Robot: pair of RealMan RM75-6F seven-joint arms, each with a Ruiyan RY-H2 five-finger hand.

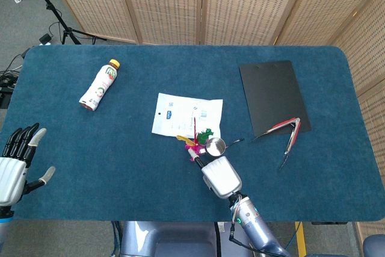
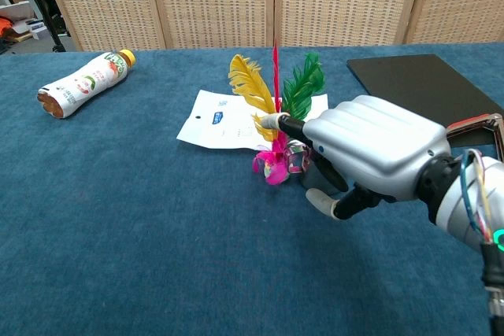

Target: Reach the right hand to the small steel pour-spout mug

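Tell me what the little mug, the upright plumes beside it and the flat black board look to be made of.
Mug: steel by its bright, mirror-like rim and inside. Plumes: feathers, dyed yellow, pink and green, each with a central shaft and fine barbs. Board: matte black sheet, probably plastic or coated fibreboard; the look leaves it open.
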